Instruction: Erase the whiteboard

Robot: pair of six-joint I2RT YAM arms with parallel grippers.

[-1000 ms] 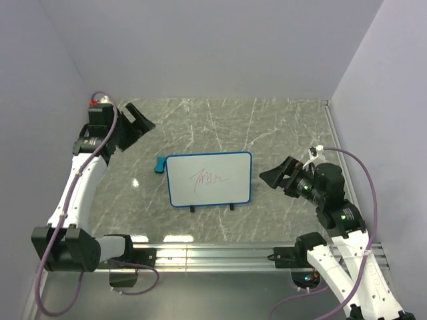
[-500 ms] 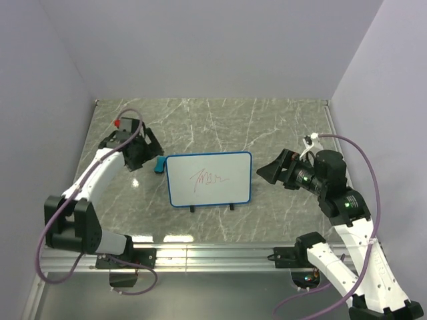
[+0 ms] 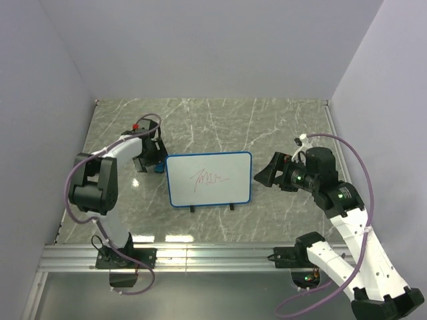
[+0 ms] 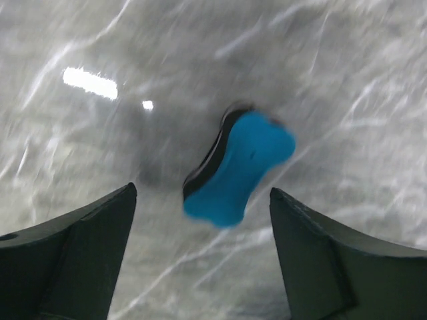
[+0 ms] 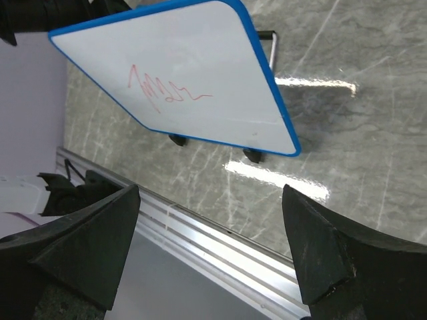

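The whiteboard (image 3: 209, 179), white with a thin blue frame and black feet, stands in the middle of the marble table and bears a red scribble (image 3: 209, 179). It also shows in the right wrist view (image 5: 180, 80). A small blue eraser block (image 3: 159, 166) lies just left of the board; in the left wrist view (image 4: 237, 167) it lies on the table just ahead of the open fingers. My left gripper (image 3: 150, 157) hangs open right over it. My right gripper (image 3: 265, 176) is open and empty, just right of the board's right edge.
Grey walls close in the table at the back and on both sides. An aluminium rail (image 3: 220, 255) runs along the near edge; it also shows in the right wrist view (image 5: 200, 233). The left arm folds back along the table's left side.
My left gripper has come almost straight down to the eraser beside the board. My right gripper has edged left toward the board's right edge.
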